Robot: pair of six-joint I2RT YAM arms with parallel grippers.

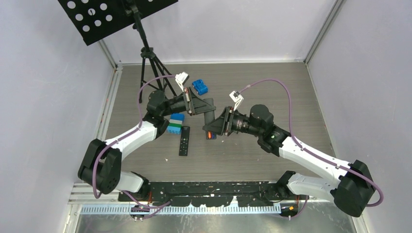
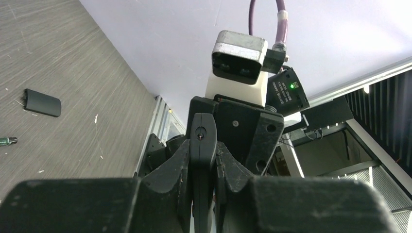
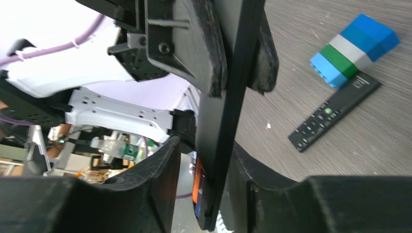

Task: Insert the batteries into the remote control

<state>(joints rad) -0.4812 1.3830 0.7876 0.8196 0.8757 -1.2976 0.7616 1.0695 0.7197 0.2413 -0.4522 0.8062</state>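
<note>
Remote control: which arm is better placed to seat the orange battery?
Right, probably. The left gripper is clamped on the remote control, holding it off the table. The right gripper straddles the remote's lower end, right beside the orange battery, so it could press it in.

Pale lilac walls [image 1: 43, 73], grey wood-grain tabletop [image 1: 291, 87], black tripod [image 1: 148, 63] carrying a perforated black panel [image 1: 104, 12]

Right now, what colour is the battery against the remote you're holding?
Orange. The battery shows best in the right wrist view, beside the remote.
</note>
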